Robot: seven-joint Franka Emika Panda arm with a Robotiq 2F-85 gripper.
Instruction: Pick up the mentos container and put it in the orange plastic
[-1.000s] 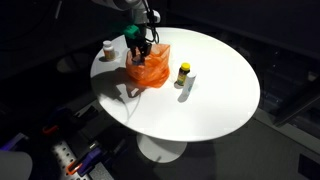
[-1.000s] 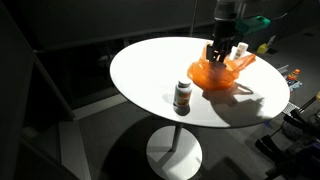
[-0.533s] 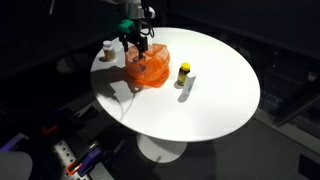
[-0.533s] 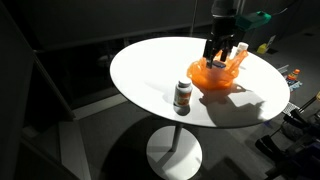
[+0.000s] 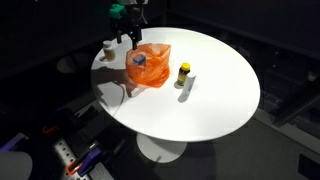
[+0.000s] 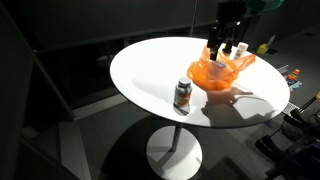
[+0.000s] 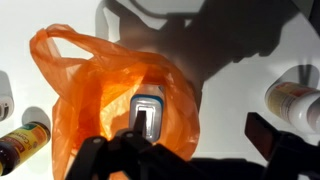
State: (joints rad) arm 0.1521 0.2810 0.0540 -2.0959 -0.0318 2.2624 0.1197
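The mentos container (image 7: 148,112), a small white and blue box, lies inside the orange plastic bag (image 7: 90,80), seen through its open mouth. In both exterior views the bag (image 5: 148,68) (image 6: 222,72) sits on the round white table, and the container shows in it as a blue-grey patch (image 5: 139,60). My gripper (image 7: 203,128) hangs above the bag, open and holding nothing. One finger (image 7: 140,124) is over the container, the other (image 7: 265,132) is over bare table. In the exterior views the gripper (image 5: 131,35) (image 6: 228,40) is still at the bag's top.
A yellow-capped bottle (image 5: 183,73) (image 6: 182,95) (image 7: 22,143) stands on the white table (image 5: 210,100) beside the bag. A white bottle (image 5: 107,48) (image 7: 295,103) stands near the table's edge on the bag's other side. The surroundings are dark.
The gripper went from partly open inside the bag to fully open. It has risen out of the bag, and the mentos container stays in the bag.
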